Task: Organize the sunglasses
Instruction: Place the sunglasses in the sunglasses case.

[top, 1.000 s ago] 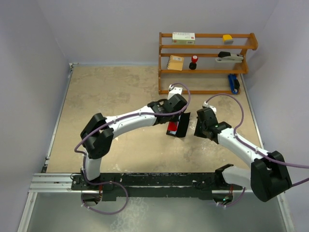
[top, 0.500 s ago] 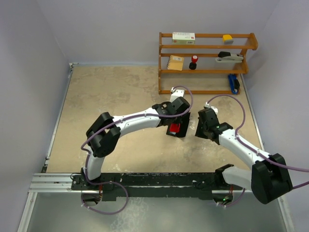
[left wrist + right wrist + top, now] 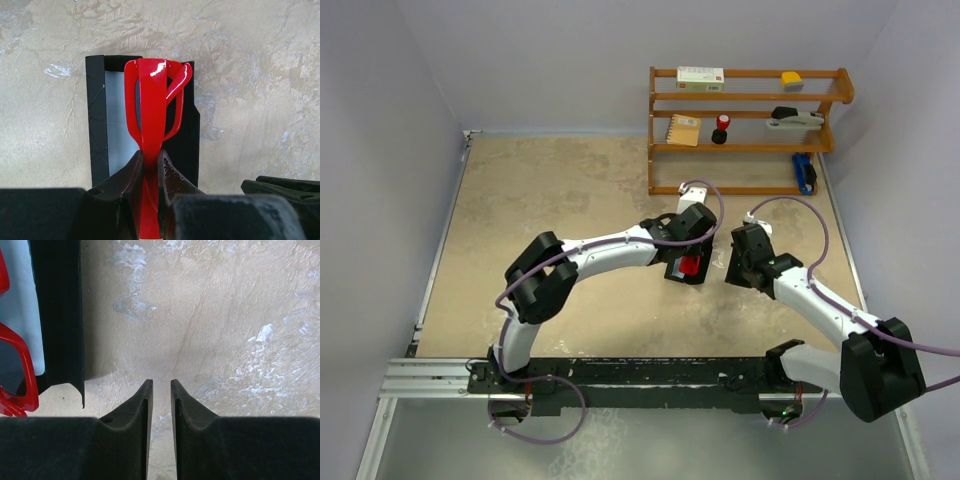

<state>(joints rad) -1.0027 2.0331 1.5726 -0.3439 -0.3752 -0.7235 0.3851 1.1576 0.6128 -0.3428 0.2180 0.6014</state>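
Sunglasses (image 3: 152, 115) hanging over the case (image 3: 97, 125).
A cloth (image 3: 117, 120) is lying inside the case; a shelf (image 3: 750, 125) is standing behind it.

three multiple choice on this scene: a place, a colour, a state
1. Where are the sunglasses? A) in the right gripper B) in the left gripper, over the open black case C) flat on the table
2. What colour is their frame? A) blue B) red C) yellow
3. The right gripper is: A) clamped on the case B) gripping the sunglasses C) holding nothing, jaws slightly apart
Answers: 1 B, it pinches them over the case; 2 B, bright red throughout; 3 C, only table shows in its gap.
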